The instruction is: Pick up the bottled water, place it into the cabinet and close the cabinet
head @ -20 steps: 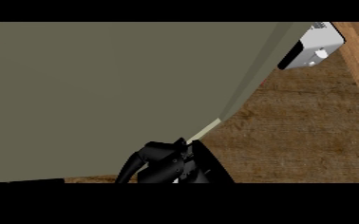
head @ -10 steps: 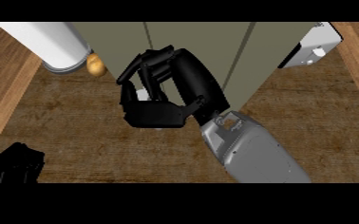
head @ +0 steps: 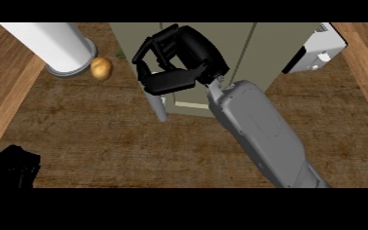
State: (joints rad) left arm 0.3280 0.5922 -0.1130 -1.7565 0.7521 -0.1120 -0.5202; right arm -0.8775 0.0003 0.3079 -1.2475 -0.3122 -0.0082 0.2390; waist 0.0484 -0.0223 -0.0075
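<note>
Seemingly to push it closed, the right robot hand (head: 187,53) hung over the cabinet door (head: 237,44) near its handle (head: 159,109), curled round nothing visible.

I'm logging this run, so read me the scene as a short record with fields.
right hand: fingers curled, over the cabinet front, nothing seen in it
left hand: lower left edge, mostly out of view
handle: silver, just below the right hand
potato: on the counter beside a white cylinder
bottled water: not visible
white appliance: upper right
</note>
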